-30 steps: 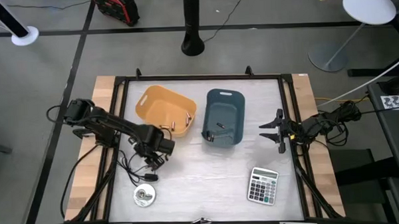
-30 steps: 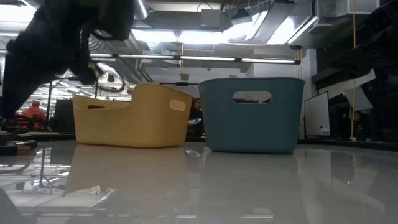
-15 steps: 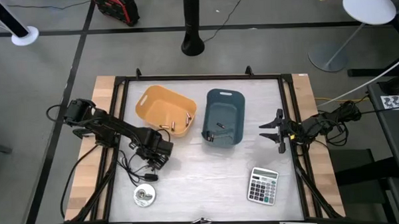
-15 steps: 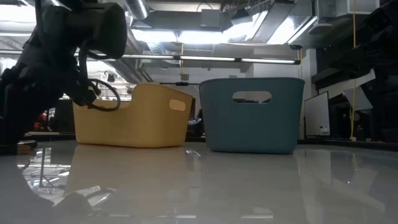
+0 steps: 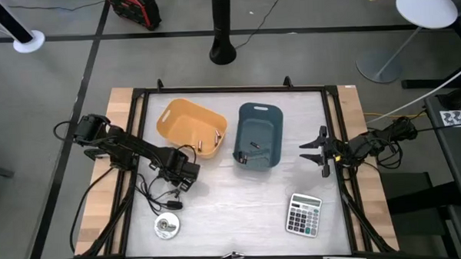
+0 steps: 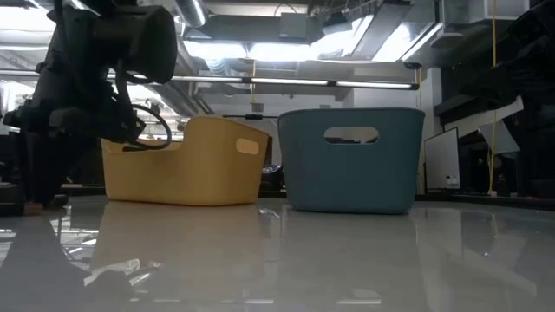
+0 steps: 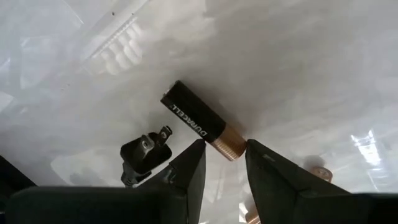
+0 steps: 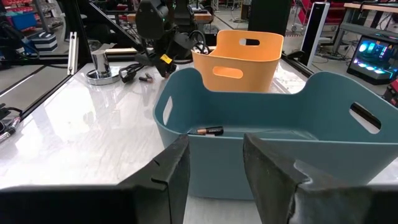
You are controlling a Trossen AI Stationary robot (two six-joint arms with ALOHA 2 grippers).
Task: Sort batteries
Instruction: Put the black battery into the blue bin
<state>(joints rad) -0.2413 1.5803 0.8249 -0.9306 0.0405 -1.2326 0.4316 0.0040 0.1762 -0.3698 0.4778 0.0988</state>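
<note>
My left gripper [image 5: 183, 179] is over the table's left half, near the yellow bin [image 5: 176, 116], pointing down, shut on a dark battery with a coppery end [image 7: 198, 122]. My right gripper [image 5: 311, 151] is open and empty at the table's right side, facing the blue bin [image 5: 259, 121]. Several batteries lie on the blue bin's floor. Several batteries [image 5: 208, 138] lie in the yellow bin. A small coppery piece [image 7: 320, 172] lies on the table near the left gripper. My left gripper pinches the battery's coppery end [image 7: 227, 142] between its two fingertips [image 7: 194, 160]. The fingers come from above, pointing down at the table, and lie across the battery. The dark end sticks out beyond the fingers. I cannot tell whether the battery is clear of the table.
A thin black cable with plugs [image 5: 159, 195] lies by the left gripper, one plug [image 7: 145, 155] right beside the battery. A round silver disc [image 5: 166, 225] sits near the front left, a calculator [image 5: 304, 214] at the front right. The two bins stand side by side at the back.
My left gripper has lowered a little toward the table, and in the low view it has moved down in the picture. My right arm has kept still.
</note>
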